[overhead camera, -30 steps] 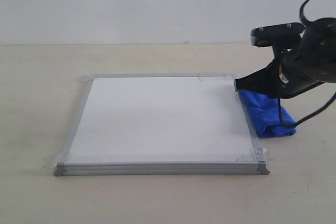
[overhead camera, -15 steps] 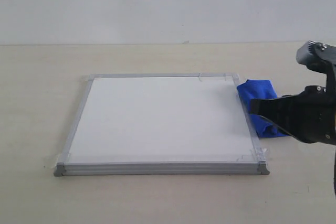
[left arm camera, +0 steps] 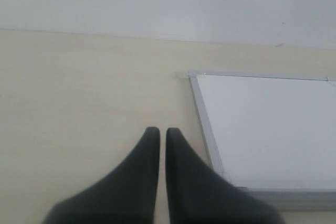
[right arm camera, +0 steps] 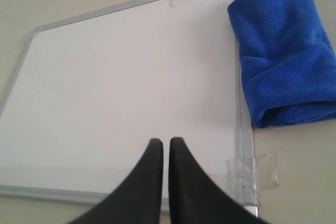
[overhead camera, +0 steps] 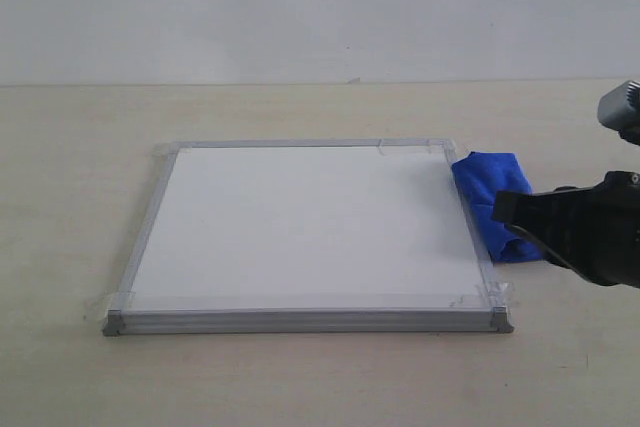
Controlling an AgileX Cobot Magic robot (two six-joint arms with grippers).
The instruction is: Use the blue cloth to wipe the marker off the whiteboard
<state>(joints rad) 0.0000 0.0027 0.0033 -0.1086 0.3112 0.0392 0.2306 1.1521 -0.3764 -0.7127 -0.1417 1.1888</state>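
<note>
The whiteboard (overhead camera: 300,227) lies flat on the table, and its white face shows no marker ink in any view. Beside its right edge lies the folded blue cloth (overhead camera: 488,187), touching the frame. My right gripper (overhead camera: 497,209) hangs at the right edge of the exterior view, in front of the cloth's near end, shut and empty. In the right wrist view the right gripper (right arm camera: 166,141) points over the board (right arm camera: 131,77), with the cloth (right arm camera: 283,51) off to one side. My left gripper (left arm camera: 158,130) is shut and empty over bare table beside a board corner (left arm camera: 273,129).
Clear tape (overhead camera: 485,297) holds the board's corners to the beige table (overhead camera: 300,377). A pale wall (overhead camera: 300,7) rises behind the table. The left arm is outside the exterior view.
My right gripper has pulled away from the cloth's far end near the board corner, moving right and lower in the exterior view. The cloth stays beside the board.
</note>
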